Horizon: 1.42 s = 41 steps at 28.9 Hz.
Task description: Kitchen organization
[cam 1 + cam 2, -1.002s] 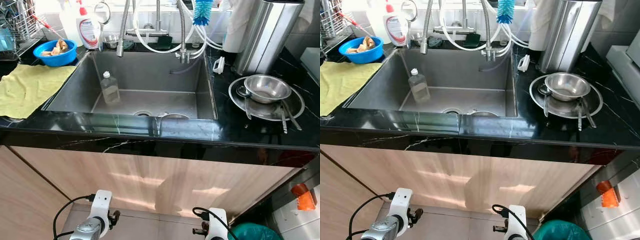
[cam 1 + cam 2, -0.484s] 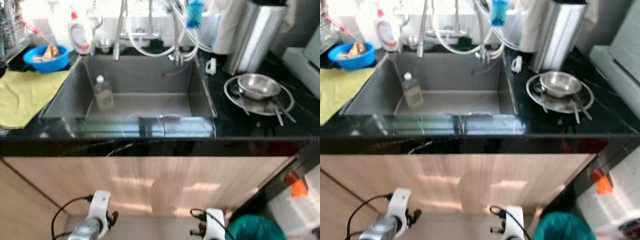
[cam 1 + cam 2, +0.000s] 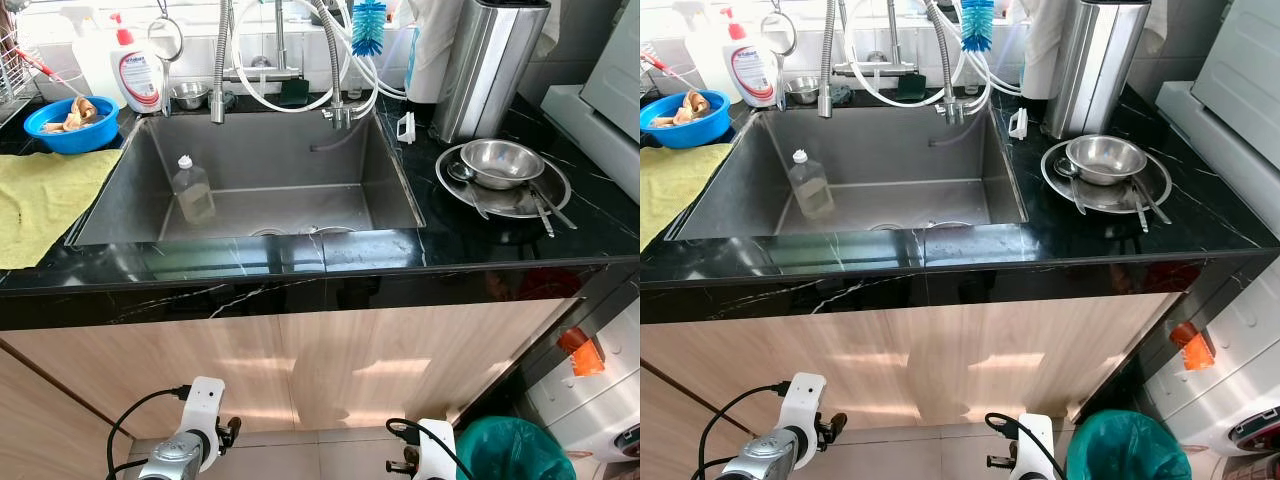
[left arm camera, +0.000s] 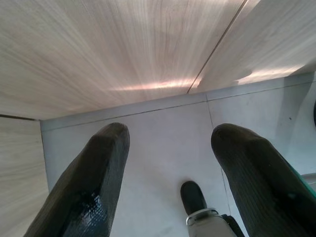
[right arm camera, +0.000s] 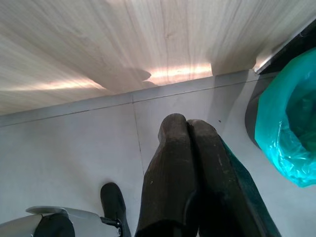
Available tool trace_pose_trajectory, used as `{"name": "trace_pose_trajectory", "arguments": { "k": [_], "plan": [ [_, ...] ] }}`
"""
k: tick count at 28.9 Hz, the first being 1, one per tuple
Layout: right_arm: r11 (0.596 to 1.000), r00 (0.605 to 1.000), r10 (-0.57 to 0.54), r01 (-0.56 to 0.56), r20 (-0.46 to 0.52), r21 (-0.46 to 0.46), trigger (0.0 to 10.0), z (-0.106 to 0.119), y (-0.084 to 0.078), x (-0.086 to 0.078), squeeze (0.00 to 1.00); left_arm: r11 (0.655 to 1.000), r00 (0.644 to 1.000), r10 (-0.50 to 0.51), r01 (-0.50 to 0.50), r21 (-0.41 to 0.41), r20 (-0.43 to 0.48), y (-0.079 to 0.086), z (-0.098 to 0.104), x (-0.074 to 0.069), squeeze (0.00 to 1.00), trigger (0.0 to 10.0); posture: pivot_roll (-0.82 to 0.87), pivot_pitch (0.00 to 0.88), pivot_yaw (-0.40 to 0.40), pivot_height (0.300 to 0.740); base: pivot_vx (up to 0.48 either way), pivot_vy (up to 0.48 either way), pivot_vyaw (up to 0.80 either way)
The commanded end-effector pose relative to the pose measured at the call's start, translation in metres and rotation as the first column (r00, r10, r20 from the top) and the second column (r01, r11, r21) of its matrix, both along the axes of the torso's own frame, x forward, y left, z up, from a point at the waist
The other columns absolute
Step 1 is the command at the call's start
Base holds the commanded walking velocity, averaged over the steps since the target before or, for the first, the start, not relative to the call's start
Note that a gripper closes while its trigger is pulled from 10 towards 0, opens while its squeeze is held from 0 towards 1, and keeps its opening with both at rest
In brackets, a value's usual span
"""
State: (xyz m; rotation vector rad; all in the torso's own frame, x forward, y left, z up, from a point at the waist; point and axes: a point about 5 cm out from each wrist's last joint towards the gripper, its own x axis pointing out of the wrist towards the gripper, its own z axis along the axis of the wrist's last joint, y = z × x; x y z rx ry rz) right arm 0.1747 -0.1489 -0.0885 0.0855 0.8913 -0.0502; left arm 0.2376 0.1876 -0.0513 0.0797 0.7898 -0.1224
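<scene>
1 clear bottle [image 3: 192, 190] stands upright in steel sink [image 3: 390, 175].

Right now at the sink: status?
Left claw open, right claw shut, both hanging low by the cabinet. Bottle upright in sink; bowl on plate, right counter. Nothing held.

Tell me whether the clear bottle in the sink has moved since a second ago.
No. The clear bottle stands near the sink's left wall below the faucet, as before. The whole picture shifted because the camera moved.
</scene>
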Motion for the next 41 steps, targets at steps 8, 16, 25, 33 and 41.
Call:
{"name": "trace_pose_trajectory", "arguments": {
  "k": [8,16,25,33,41],
  "plan": [
    [1.000,1.000,-0.012,0.012,-0.010,0.014,10.0,-0.0016,0.0001,-0.0034,0.00,1.000,1.000,0.010,-0.010,0.003,-0.014,0.0019,-0.0017,-0.0025,0.00,10.0,-0.07,0.000,0.050,0.740,0.000,0.402,-0.32],
    [1.000,1.000,-0.007,0.008,-0.003,0.010,10.0,-0.0011,0.0001,-0.0029,0.00,1.000,1.000,0.000,0.000,0.009,0.001,0.0012,-0.0005,-0.0010,0.00,10.0,-0.07,0.000,0.051,0.740,0.000,0.060,-0.09],
    [1.000,1.000,-0.004,0.005,-0.003,0.010,10.0,-0.0012,0.0002,-0.0029,0.00,1.000,1.000,-0.013,0.013,0.005,-0.006,-0.0014,-0.0009,-0.0009,0.00,10.0,-0.06,0.000,0.050,0.740,0.000,0.000,0.00],
    [1.000,1.000,-0.001,0.001,-0.003,0.010,10.0,-0.0010,0.0004,-0.0024,0.00,1.000,1.000,-0.026,0.026,0.010,-0.011,-0.0037,-0.0018,-0.0017,0.00,10.0,-0.06,0.000,0.052,0.740,0.000,0.000,0.00],
    [1.000,1.000,0.004,-0.004,-0.003,0.009,10.0,-0.0009,0.0004,-0.0023,0.00,0.999,0.999,-0.030,0.030,0.014,-0.013,-0.0039,-0.0021,-0.0021,0.00,10.0,-0.06,0.000,0.052,0.740,0.306,0.000,0.00]
  ]
}}
